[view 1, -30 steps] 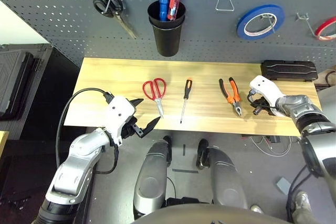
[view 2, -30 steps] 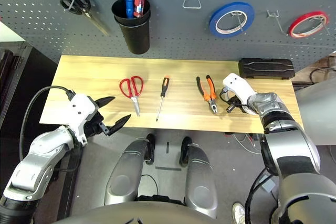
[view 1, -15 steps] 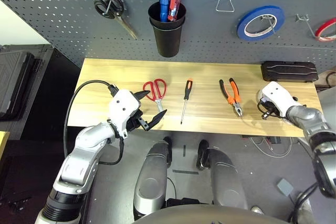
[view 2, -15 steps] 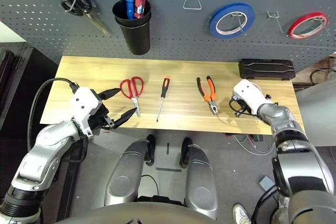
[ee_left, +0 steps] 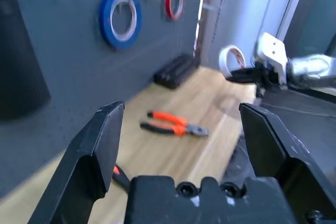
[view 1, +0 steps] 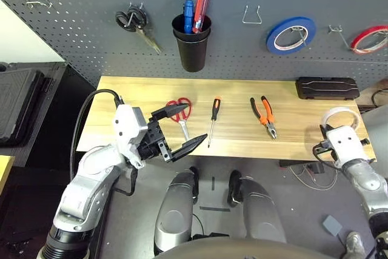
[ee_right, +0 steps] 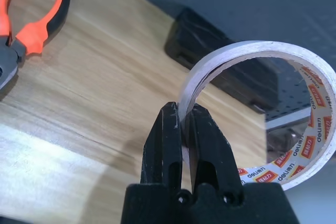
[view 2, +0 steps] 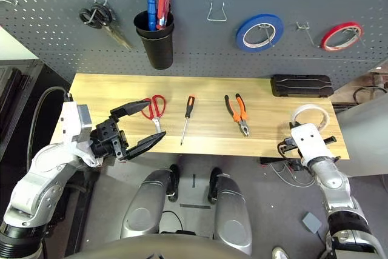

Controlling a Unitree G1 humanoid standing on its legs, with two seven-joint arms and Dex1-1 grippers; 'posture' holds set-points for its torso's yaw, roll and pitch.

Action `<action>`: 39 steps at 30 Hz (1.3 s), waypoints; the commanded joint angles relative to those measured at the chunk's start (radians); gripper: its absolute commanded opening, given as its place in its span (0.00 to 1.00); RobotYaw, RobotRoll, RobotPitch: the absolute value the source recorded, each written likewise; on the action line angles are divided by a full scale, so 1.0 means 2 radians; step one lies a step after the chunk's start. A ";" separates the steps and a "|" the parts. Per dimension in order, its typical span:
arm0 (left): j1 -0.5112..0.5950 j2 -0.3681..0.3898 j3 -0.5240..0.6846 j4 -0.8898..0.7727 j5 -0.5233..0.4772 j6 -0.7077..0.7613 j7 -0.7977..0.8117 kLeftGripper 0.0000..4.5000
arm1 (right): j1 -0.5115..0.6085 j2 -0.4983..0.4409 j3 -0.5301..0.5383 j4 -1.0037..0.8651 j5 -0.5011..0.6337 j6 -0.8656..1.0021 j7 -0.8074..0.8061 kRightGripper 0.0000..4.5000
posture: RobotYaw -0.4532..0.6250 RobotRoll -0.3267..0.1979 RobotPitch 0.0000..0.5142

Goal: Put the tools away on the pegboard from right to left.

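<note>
My right gripper (ee_right: 182,116) is shut on the rim of the cream-white tape roll (ee_right: 247,51), holding it upright above the table's front right corner (view 1: 338,115). On the wooden table lie the orange-and-black pliers (view 1: 264,115), the black-and-orange screwdriver (view 1: 213,121) and the red-handled scissors (view 1: 180,110). My left gripper (view 1: 191,125) is open wide with nothing between its fingers, hovering at the front edge just beside the scissors. The dark grey pegboard (view 1: 73,28) rises behind the table.
On the pegboard hang black scissors (view 1: 134,21), a black cup (view 1: 192,47) holding screwdrivers, a bare wire hook (view 1: 252,15), a blue tape roll (view 1: 290,33) and a red tape roll (view 1: 370,37). A black case (view 1: 326,87) lies at the table's back right.
My right gripper has drawn back from beside the pliers to the front right corner, and the tape roll now shows in its grip. My left gripper swung right toward the scissors. The camera shifted.
</note>
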 commanded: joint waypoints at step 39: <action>-0.040 0.002 -0.032 0.018 0.030 -0.036 0.004 1.00 | -0.413 -0.011 0.044 0.212 -0.034 0.076 0.034 0.21 | 0.60 0.62 0.30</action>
